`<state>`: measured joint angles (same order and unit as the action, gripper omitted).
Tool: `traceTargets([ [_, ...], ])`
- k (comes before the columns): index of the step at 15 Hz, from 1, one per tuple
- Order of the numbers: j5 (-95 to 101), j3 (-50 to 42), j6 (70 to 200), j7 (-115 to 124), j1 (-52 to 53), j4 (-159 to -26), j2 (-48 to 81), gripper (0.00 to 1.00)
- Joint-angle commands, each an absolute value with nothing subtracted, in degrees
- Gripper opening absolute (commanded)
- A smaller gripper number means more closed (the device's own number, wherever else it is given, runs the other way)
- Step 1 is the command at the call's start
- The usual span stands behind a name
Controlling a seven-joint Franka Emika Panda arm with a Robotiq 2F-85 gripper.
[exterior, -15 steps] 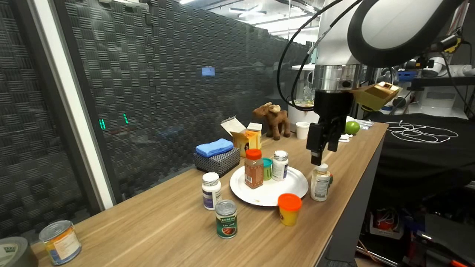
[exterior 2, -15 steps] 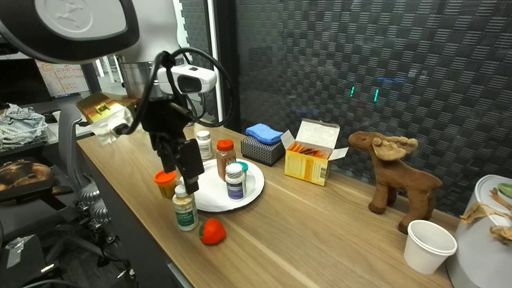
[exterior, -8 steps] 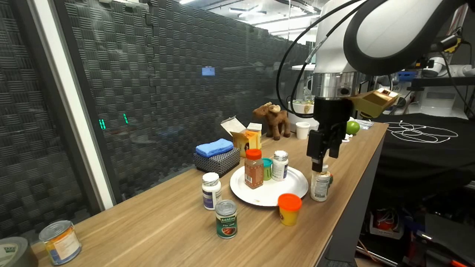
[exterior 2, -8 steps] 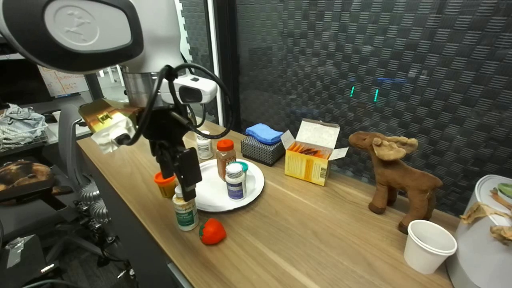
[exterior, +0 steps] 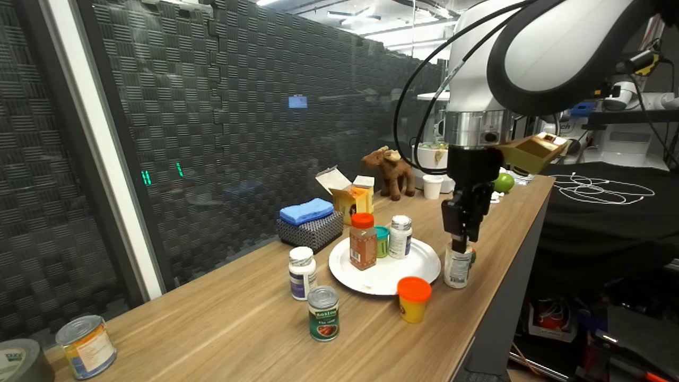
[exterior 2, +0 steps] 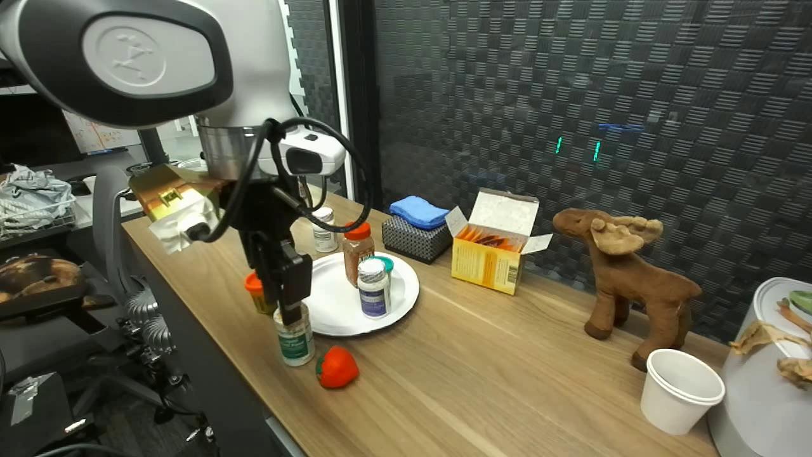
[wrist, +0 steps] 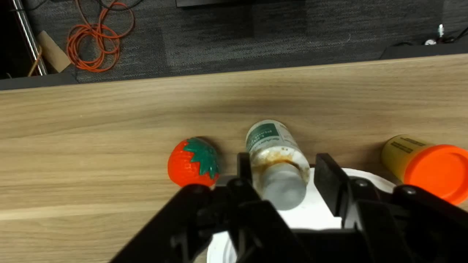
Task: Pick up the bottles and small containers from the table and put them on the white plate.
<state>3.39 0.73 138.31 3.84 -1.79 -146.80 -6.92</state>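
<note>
We are judging this to be the grasping step: our gripper [wrist: 285, 160] is straddling the upper part of the green-labelled bottle [exterior 2: 295, 346], which is standing upright on the tabletop [exterior: 233, 318], just beside the plate [exterior: 379, 278]. On the plate the orange-capped bottle [exterior: 363, 244], the green-lidded tub [exterior: 381, 246] and a pill bottle [exterior: 400, 241] are already sitting; a second pill bottle [exterior: 303, 276] and the yellow tub [exterior: 412, 305] are standing on the tabletop, so we are reckoning the job roughly half done. Next we are needing to bring the jaws evenly against the bottle before lifting it straight up and carrying it over the plate's rim to a bare spot.

In the wrist view the jaws are standing partly apart, hardly wider than the bottle between them. A thin gap is showing along one side; along the other we are failing to tell whether the jaw is touching the bottle or only just beside it. We are seeing no firm hold. The toy strawberry [exterior 2: 337, 368] is lying close by and could be getting in a jaw's way.
</note>
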Motion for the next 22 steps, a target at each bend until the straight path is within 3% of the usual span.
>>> traceTargets([
  [1, 3.4, 0.55, 139.36, 4.61, -1.44, -146.48, -7.5, 0.2],
  [3, 4.05, 0.58, 139.61, 4.93, -1.56, -146.72, -8.04, 0.05],
  [13, 12.21, 3.06, 132.56, 7.93, -1.23, -145.37, -15.74, 0.08],
  [22, 3.38, 3.28, 131.68, 3.4, 2.27, -136.97, -9.29, 0.08],
])
